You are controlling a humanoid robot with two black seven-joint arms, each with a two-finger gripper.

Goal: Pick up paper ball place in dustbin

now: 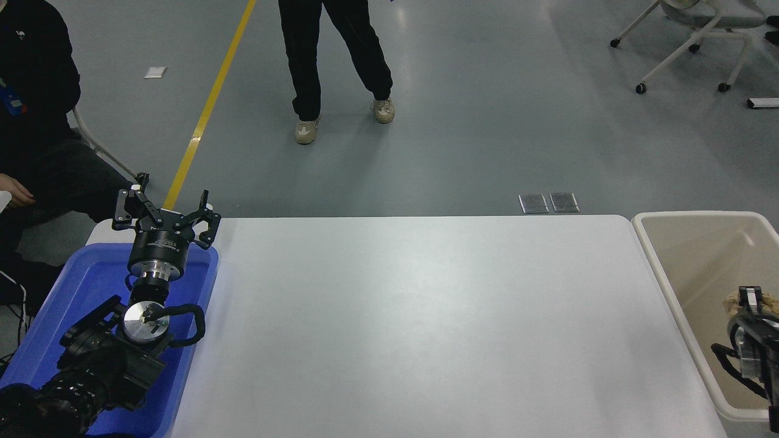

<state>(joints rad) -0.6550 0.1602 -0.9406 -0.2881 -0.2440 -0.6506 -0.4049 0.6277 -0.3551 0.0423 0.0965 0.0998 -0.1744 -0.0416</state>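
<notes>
Currently the right black gripper (750, 304) enters at the right edge of the head view, positioned over the inside of the large rectangular beige-cream plastic dustbin (663, 267) that stands against the right end of the white table (414, 322). Wad of tan-brown wrinkly paper, the paper ball (733, 302), shows just beyond and to either side of the fingers (747, 299); the fingers are opening, so the ball is being released. Ball and gripper sit within the bin's rim outline, toward its right half. Whether the ball touches the bin wall or floor cannot be told, since most of the wrist and part of the ball are cut off by the picture edge.

Left black gripper (165, 214) is parked at the lower left, above the far end of the bright blue shallow plastic tray (201, 292), fingers spread wide apart with nothing between them. Left arm lies over the tray, pointing away from the camera.

Table top between tray and bin carries nothing else visible.

Beyond the table: grey floor with a yellow line (207, 109); a person's legs in black trousers and light shoes (335, 61) at top centre; a seated person in dark clothes (36, 121) at the far left, one hand (15, 191) resting near the knee; a white wheeled chair (694, 36) at top right; two metal floor plates (548, 202) just past the table's far edge.
</notes>
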